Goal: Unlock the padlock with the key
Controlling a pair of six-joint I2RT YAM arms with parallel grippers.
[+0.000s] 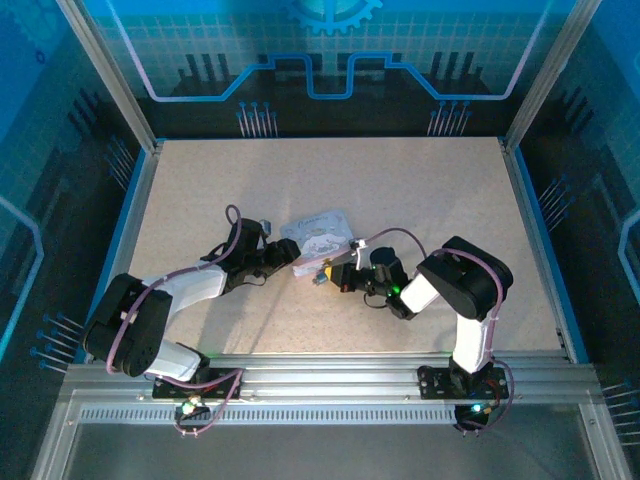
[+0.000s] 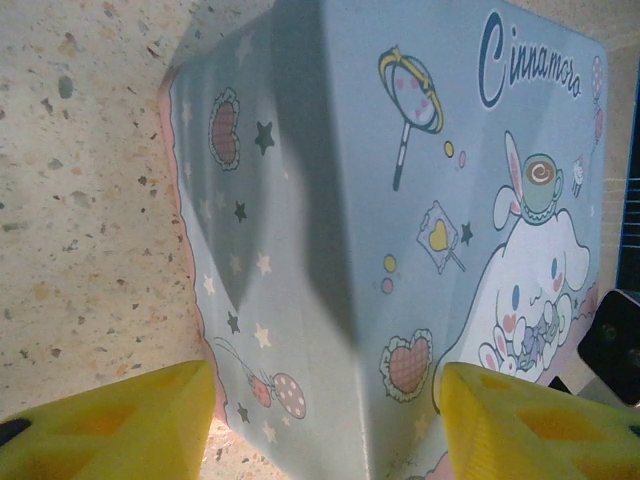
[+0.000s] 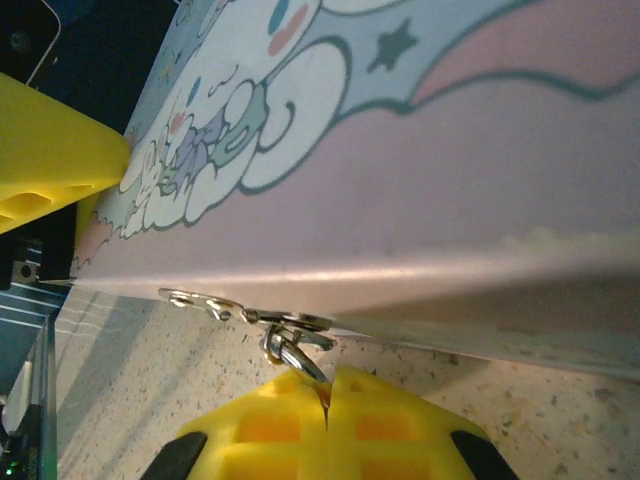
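Silvery metal clasp on edge of lavender-blue tin [image 3: 420,190], pinched by right gripper [image 3: 326,380] jaws, arm folded low, left gripper [image 2: 325,372] jaws straddling tin, hold unclear

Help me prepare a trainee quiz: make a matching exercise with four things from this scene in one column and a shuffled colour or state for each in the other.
1. left gripper
2. right gripper
3. tin
4. table

A. speckled beige
B. shut on a silvery metal piece at the tin's edge
C. pastel blue, cartoon lid
D. open, facing the tin

Pairs: 1-D, 2-B, 3-C, 4-A
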